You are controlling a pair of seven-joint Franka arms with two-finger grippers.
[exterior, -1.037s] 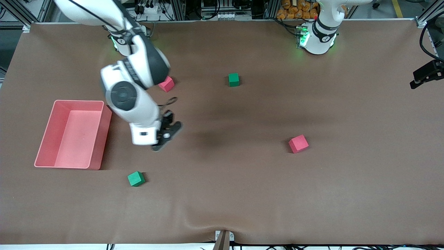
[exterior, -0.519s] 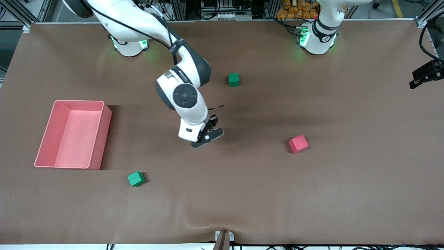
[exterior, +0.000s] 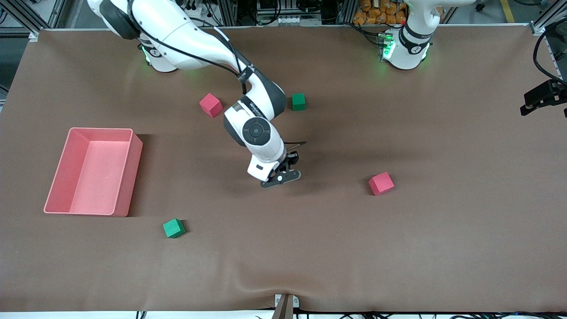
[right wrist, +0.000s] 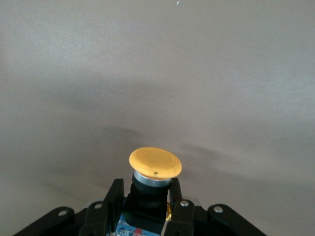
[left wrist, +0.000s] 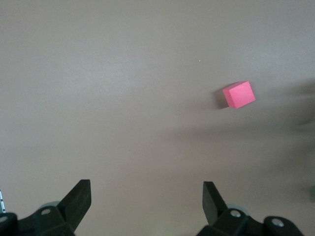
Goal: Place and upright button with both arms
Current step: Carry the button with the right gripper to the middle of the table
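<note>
The button [right wrist: 155,162] has a round orange cap on a black body. My right gripper [right wrist: 146,191] is shut on that body, with the cap pointing out past the fingertips. In the front view the right arm reaches from its base to the middle of the table. There the right gripper [exterior: 283,174] hangs low over bare brown cloth, and the arm's hand hides the button. My left gripper [left wrist: 147,196] is open with nothing between its fingers. It is high over the table, looking down on a red cube [left wrist: 239,94].
A pink bin [exterior: 133,170] stands toward the right arm's end. Loose cubes lie about: a red cube [exterior: 210,105] and a green cube [exterior: 298,101] near the bases, another red cube [exterior: 381,183] toward the left arm's end, and a green cube [exterior: 173,228] nearer the front camera.
The right arm has swung from beside the pink bin to the table's middle, carrying the button. The red cube near its base is now uncovered.
</note>
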